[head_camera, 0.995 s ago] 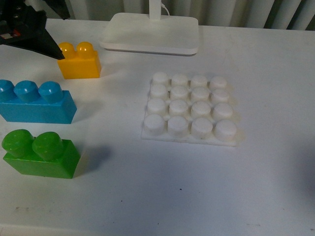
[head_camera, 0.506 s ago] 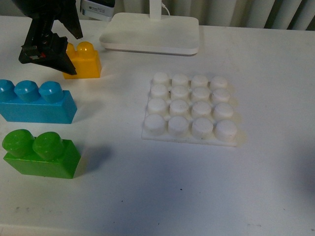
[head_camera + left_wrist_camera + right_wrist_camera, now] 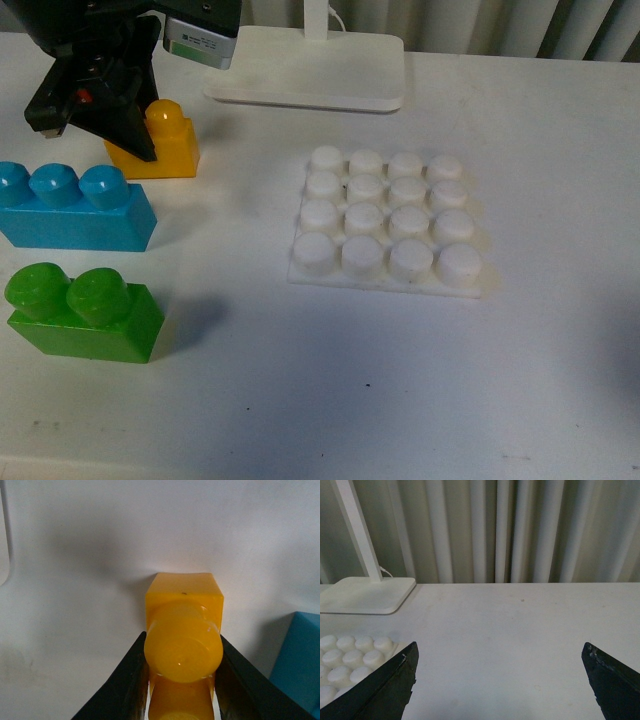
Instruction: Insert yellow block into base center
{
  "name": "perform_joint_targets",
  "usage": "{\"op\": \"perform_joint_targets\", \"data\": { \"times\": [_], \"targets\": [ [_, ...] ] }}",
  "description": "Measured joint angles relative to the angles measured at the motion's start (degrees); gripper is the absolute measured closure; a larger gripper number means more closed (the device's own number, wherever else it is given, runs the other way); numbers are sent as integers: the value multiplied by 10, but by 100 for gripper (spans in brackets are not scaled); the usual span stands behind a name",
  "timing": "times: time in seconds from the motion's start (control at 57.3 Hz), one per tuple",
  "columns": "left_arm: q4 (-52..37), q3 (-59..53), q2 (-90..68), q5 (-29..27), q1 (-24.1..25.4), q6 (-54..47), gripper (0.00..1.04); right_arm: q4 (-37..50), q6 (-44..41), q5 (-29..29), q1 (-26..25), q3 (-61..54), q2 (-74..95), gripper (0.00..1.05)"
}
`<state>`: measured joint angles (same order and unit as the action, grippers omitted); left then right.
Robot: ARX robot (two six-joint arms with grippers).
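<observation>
I am watching the left gripper point(image 3: 130, 135) from the front view. It is sitting low over the far left part of the worktop point(image 3: 350, 400), clenched on the yellow block point(image 3: 170, 140). In the left wrist view its two dark fingers point(image 3: 131, 680) are pressing against opposite sides of the yellow block point(image 3: 182, 600), one on each flank of the nearer stud. The block is resting upright on the worktop, studs up, with one stud showing in the front view and the other hidden behind the gripper.

The base point(image 3: 385, 215) is lying flat toward the middle of the worktop, well apart from the yellow block, and all sixteen of its studs are bare. The lamp stand point(image 3: 310, 65) is standing at the far edge, between the block and the base and further back than both.

Along the left edge, the blue brick point(image 3: 75, 210) is lying just nearer to me than the yellow block, close to it; I cannot tell whether they are touching. The green brick point(image 3: 80, 310) is lying nearer still, toward the near left corner.

The right gripper point(image 3: 500, 647) is hanging above the worktop with its fingers spread wide and nothing between them. Its wrist view is taking in a corner of the base point(image 3: 350, 660) and the lamp stand point(image 3: 367, 594).
</observation>
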<state>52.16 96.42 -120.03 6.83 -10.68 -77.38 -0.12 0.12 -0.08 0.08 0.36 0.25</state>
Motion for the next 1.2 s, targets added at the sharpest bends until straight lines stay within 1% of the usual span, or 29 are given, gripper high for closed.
{"op": "perform_joint_targets", "data": {
  "times": [0.174, 0.279, 0.366, 0.436, 0.558, 0.698, 0.803, 0.995, 1.204],
  "targets": [
    [-3, 4, 21, 28, -10, 7, 73, 0, 0, 0, 0, 0, 0, 9],
    [3, 20, 31, 46, -26, 12, 73, 0, 0, 0, 0, 0, 0, 9],
    [11, 40, 33, 61, -44, 18, 73, 0, 0, 0, 0, 0, 0, 9],
    [18, 53, 35, 73, -74, 27, 73, 0, 0, 0, 0, 0, 0, 9],
    [23, 63, 35, 77, -123, 41, 73, 0, 0, 0, 0, 0, 0, 9],
    [20, 81, 31, 76, -168, 63, 73, 0, 0, 0, 0, 0, 0, 9],
    [24, 100, 18, 73, -194, 75, 73, 0, 0, 0, 0, 0, 0, 9],
    [46, 128, -16, 68, -215, 89, 73, 0, 0, 0, 0, 0, 0, 9],
    [60, 138, -42, 49, -218, 88, 73, 0, 0, 0, 0, 0, 0, 9]
  ]
}}
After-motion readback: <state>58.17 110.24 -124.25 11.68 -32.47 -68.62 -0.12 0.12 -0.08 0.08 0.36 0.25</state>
